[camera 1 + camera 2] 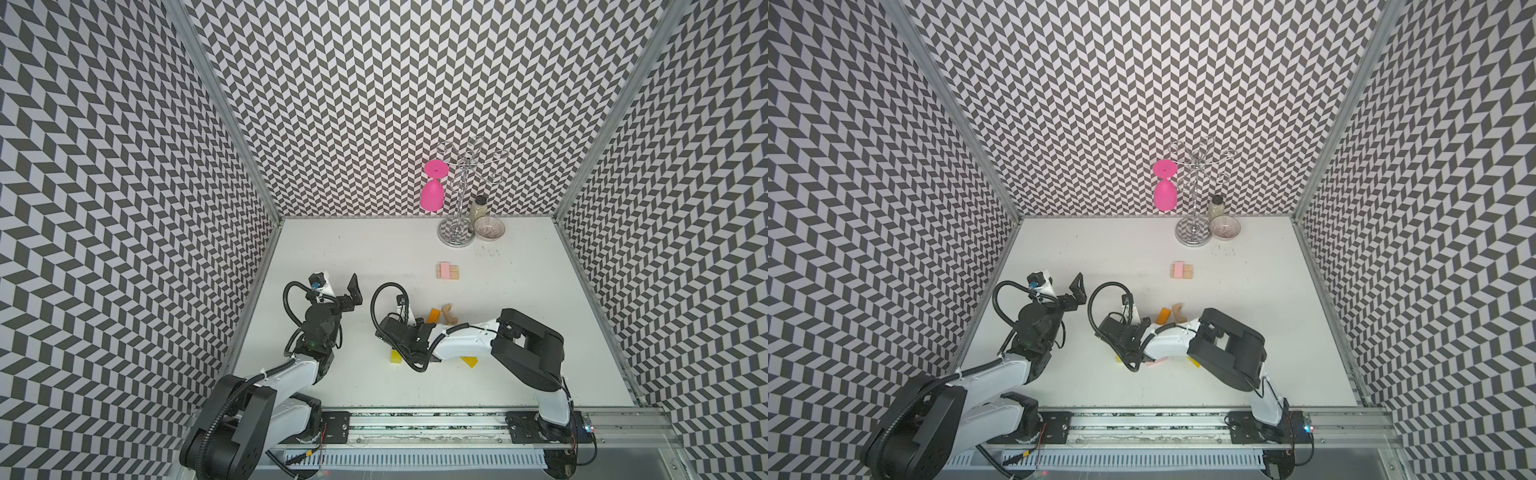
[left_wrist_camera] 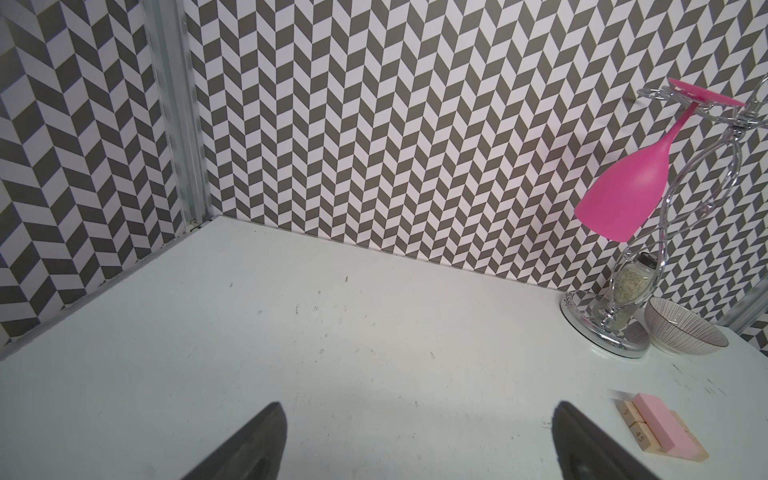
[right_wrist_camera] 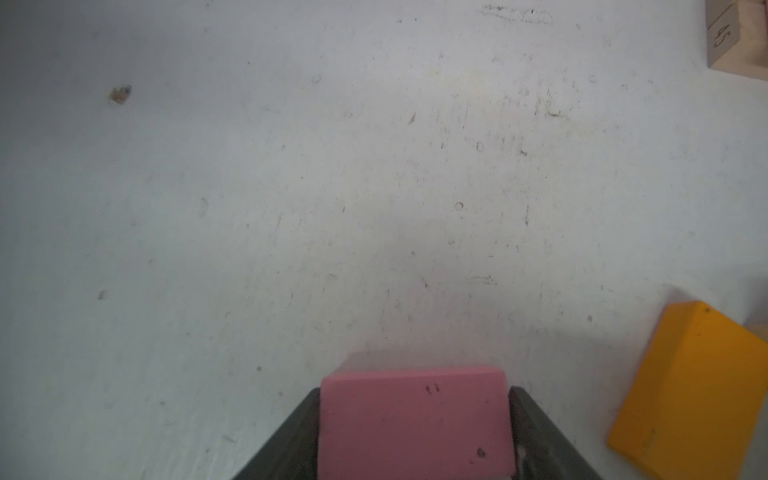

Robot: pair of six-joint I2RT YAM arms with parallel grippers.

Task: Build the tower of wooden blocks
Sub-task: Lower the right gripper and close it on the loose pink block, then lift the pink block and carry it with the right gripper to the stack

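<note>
The right hand (image 3: 415, 399) is clamped on a pale pink wooden bar (image 3: 415, 424), just beside an orange wooden bar (image 3: 685, 386) that lies on the white surface (image 1: 374, 257). The left hand (image 2: 417, 405) has its fingers wide apart and holds nothing. The tower (image 1: 448, 271), so far flat tan bars under one pink bar, stands right of centre in both top views.

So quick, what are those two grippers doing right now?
Left gripper: open, holding nothing.
Right gripper: closed on a pink block.
</note>
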